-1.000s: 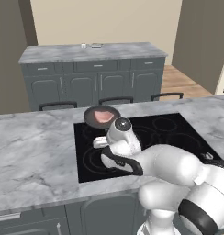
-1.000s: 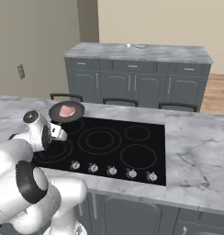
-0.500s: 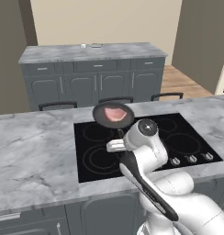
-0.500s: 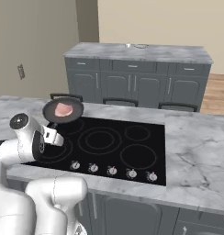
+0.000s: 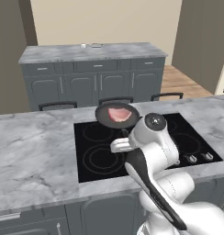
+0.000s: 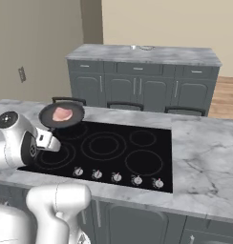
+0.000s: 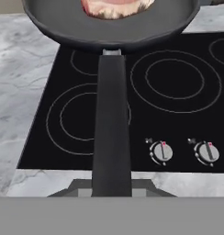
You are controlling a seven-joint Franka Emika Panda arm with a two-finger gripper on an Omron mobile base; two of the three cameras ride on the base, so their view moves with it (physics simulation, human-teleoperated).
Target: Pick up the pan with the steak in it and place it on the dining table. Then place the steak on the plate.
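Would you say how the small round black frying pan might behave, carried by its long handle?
The small round black frying pan looks rigid, so probably no flexing. Held far out along its handle, it may dip bowl-first. The pinkish-red steak lies loose and could slide.

Pan with steak, lifted above the cooktop

The small black pan (image 5: pixel 116 115) sits level in the air, its long handle gripped, with the flat pinkish-red steak (image 5: pixel 117 114) lying inside; the marble dining table (image 5: pixel 86 52) stands well beyond.
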